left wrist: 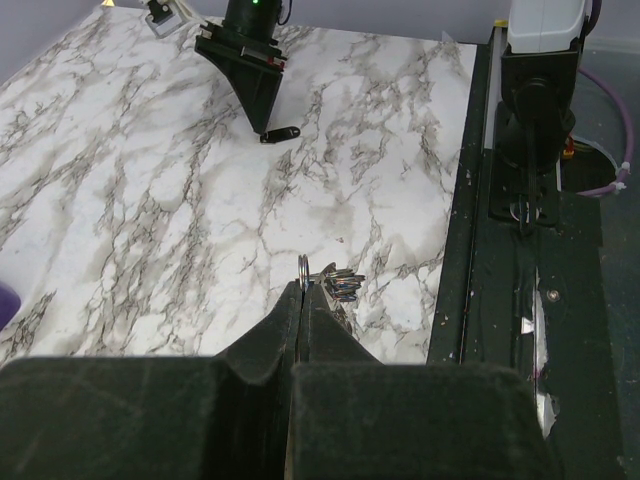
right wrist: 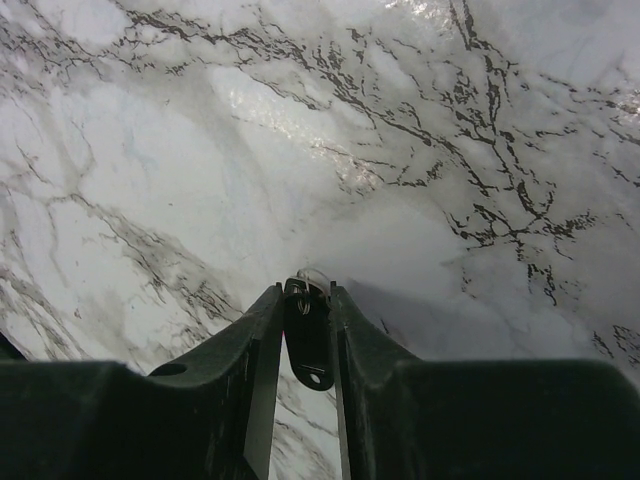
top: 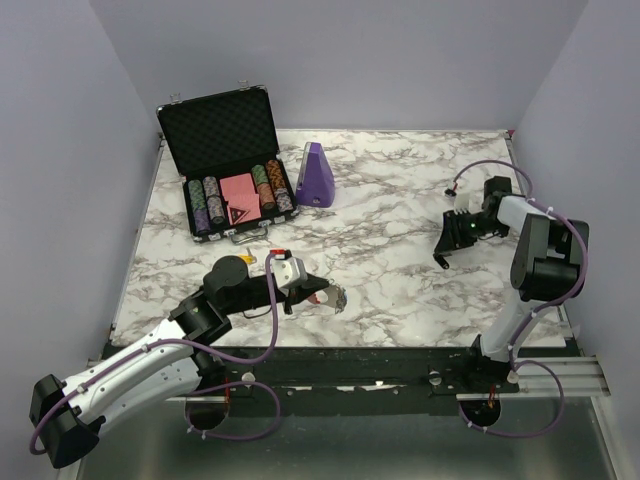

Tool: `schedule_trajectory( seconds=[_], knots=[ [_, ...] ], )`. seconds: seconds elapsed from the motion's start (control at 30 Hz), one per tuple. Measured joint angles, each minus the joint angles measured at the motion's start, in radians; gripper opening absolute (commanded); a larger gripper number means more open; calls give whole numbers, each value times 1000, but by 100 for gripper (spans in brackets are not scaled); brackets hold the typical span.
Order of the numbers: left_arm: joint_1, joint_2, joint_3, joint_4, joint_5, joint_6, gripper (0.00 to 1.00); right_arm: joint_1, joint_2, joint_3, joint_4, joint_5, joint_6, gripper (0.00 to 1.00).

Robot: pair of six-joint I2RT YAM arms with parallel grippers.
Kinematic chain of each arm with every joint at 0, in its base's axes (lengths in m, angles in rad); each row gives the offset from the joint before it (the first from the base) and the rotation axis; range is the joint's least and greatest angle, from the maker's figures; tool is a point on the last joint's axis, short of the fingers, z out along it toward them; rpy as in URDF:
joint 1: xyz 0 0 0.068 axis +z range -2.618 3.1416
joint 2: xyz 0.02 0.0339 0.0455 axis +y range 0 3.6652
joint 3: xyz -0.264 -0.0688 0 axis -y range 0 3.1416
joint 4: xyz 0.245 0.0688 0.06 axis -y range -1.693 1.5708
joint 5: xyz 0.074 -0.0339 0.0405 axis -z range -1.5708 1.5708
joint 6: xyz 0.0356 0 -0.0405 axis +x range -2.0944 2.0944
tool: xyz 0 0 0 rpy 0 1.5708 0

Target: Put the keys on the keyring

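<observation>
My left gripper (top: 320,292) is over the near middle of the table, shut on the keyring (top: 330,299), whose red arc and silvery metal part stick out past the fingers. The left wrist view shows the jaws pressed together (left wrist: 303,292) on the ring's silvery edge (left wrist: 303,267), with a bunch of keys (left wrist: 343,285) hanging beside it. At the right, my right gripper (top: 440,262) points down at the table. Its fingers (right wrist: 262,330) are part open around a slim black key (right wrist: 308,340) with a small wire ring (right wrist: 312,277) on its end. The left wrist view also shows this black key (left wrist: 281,133) at the right gripper's tip (left wrist: 262,126).
An open black case (top: 222,130) of poker chips stands at the back left, with a purple wedge-shaped object (top: 316,176) to its right. A black rail (left wrist: 500,200) runs along the table's near edge, by the right arm's base (left wrist: 540,100).
</observation>
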Motion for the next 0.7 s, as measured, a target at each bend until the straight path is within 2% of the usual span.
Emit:
schedule_trajectory(
  seconds=[0.37, 0.7],
  knots=[
    [0, 0, 0, -1, 0, 0, 0, 6, 5, 0, -11, -3, -3, 28],
    [0, 0, 0, -12, 0, 0, 0, 6, 5, 0, -23, -3, -10, 27]
  ],
)
